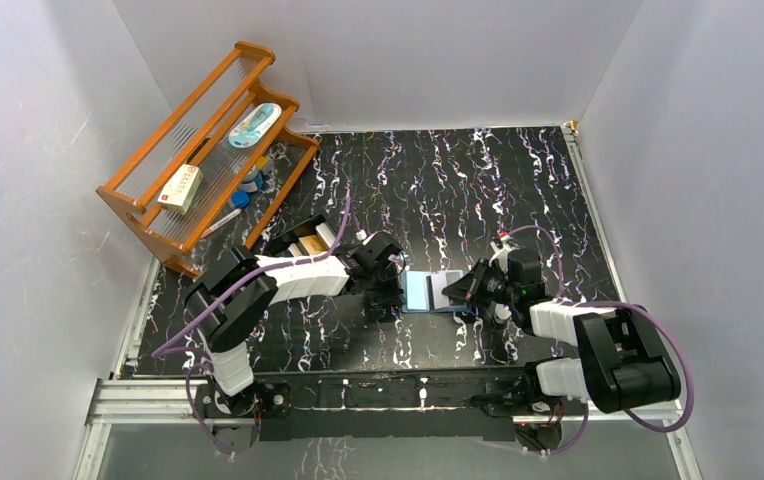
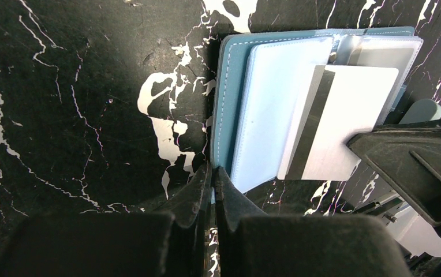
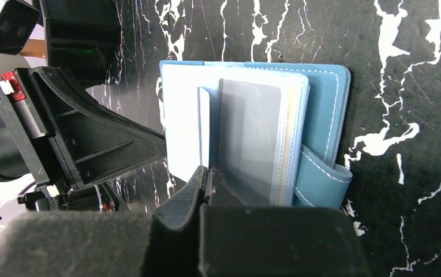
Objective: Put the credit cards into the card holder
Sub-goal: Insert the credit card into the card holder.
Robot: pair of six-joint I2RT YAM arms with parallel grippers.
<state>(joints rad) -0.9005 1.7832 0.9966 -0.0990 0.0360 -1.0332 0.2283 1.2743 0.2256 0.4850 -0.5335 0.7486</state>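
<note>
The teal card holder (image 1: 420, 291) lies open on the black marbled table between both arms. My left gripper (image 2: 213, 173) is shut on the left edge of the card holder's (image 2: 225, 109) teal cover. A whitish credit card (image 2: 351, 115) with a dark stripe stands on edge beside the pale blue pocket page (image 2: 270, 109). My right gripper (image 3: 209, 173) is shut on that credit card (image 3: 204, 127), which shows edge-on, standing between the holder's pale page and its clear pockets (image 3: 253, 133). The snap tab (image 3: 322, 179) hangs at the holder's right side.
A wooden rack (image 1: 148, 215) stands at the back left, holding a white-and-red box (image 1: 180, 188) and a pale blue packet (image 1: 255, 125). A black open-topped box (image 1: 303, 240) with tan contents sits behind the left arm. White walls close in three sides.
</note>
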